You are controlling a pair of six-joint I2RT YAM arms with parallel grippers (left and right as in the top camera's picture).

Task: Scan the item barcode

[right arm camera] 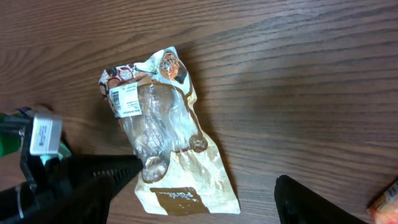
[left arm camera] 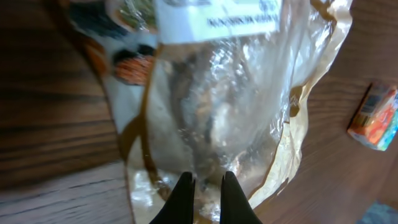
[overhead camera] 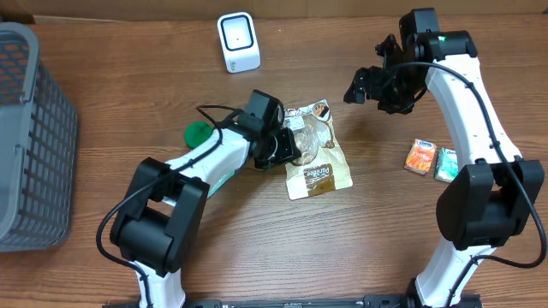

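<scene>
My left pincer (left arm camera: 205, 186) is closed, its tips almost together on the clear film of the pouch (overhead camera: 318, 162). I cannot tell whether any film is caught between them. The pouch lies flat near the middle of the table (overhead camera: 385, 248), its white barcode label (right arm camera: 126, 99) facing up. My right pincer (right arm camera: 210, 174) hangs above the table, spread wide and holding nothing. The white scanner (overhead camera: 237, 41) stands well apart, near the far edge.

A glossy, crinkled clear-plastic window is being shown on the snack pouch (overhead camera: 315, 152), bordered by tan film. Matt wood grain is being displayed by the table (overhead camera: 360, 248). At nine o'clock, grey plastic lattice is being presented by the basket (overhead camera: 38, 145).
</scene>
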